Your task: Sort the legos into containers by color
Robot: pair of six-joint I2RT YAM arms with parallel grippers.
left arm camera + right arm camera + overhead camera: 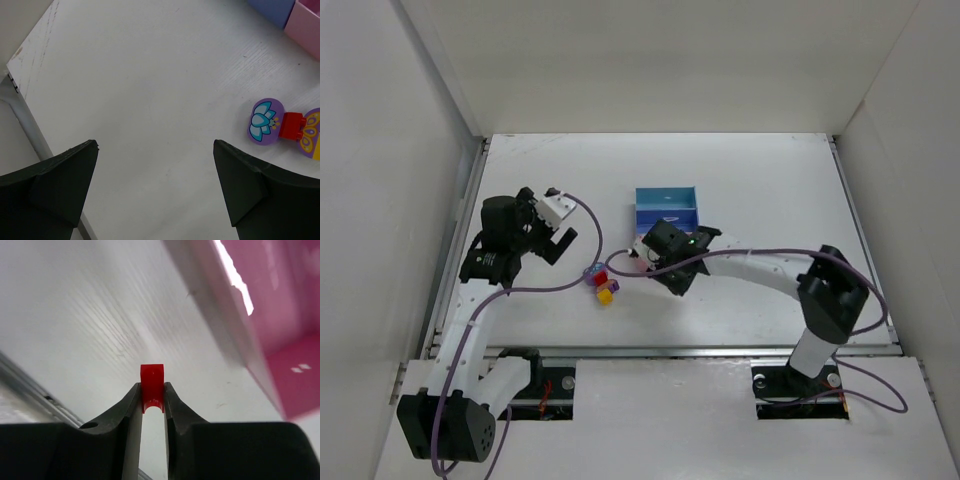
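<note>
My right gripper (642, 250) is shut on a small red lego (152, 384), held just above the table beside the pink tray (280, 315). In the top view this gripper covers the pink tray; the light blue tray (666, 196) and the darker blue tray (666, 222) show behind it. The other legos (601, 282) lie in a small cluster left of the right gripper: a purple round piece (266, 121), a red brick (292, 125) and a yellow and purple piece (312, 134). My left gripper (552, 225) is open and empty over bare table (155, 170), left of the cluster.
The table's left edge and the white side wall (20, 100) are close to the left gripper. The darker blue tray's corner (272, 7) and the pink tray's corner (307, 25) show at the far right of the left wrist view. White walls enclose the table.
</note>
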